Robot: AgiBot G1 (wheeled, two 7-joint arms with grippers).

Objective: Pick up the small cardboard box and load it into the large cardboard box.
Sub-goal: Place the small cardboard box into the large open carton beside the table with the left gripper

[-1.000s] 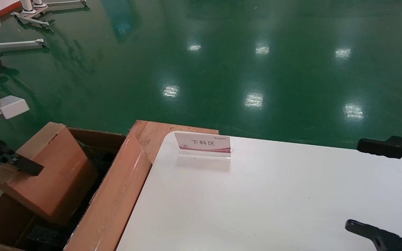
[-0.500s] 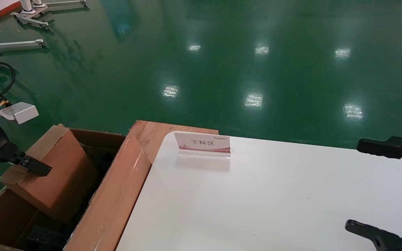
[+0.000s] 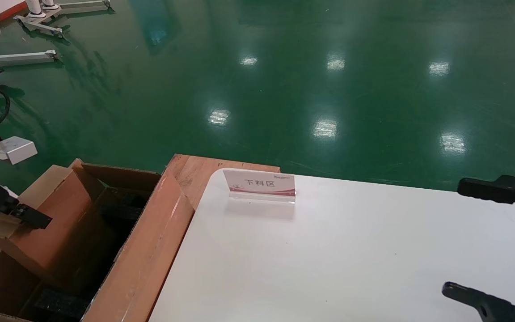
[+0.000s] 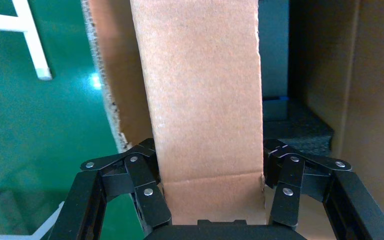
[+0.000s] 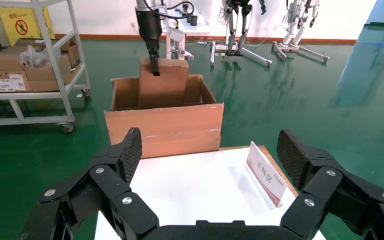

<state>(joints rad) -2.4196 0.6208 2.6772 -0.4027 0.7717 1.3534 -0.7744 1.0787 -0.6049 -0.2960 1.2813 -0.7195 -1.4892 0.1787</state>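
The left gripper clamps the small cardboard box by its narrow tan edge, a finger pressed to each broad face, and holds it on end above the open mouth of the large cardboard box. In the left wrist view the small carton runs straight out from between the fingers, its long axis pointing away from the gripper and down toward the black foam blocks on the big carton's floor. Its lower part already sits below the tall flaps, apparently just beside the outer wall, though contact with the foam cannot be judged because the bottom edge is hidden.

The relation that matters is plain: the load hangs directly beyond the fingertips, and the space to fill lies further along that same line. The next move is likely a straight descent before the grip is let go; a tilt toward the wall could catch a corner on the corrugated flap.

Well apart, the right gripper hovers spread wide and empty over the white table, near the acrylic sign stand. The left arm is the farther one by far; the right wrist view shows it standing over the small carton in the distance, with the large carton's front flap between that load and the table.
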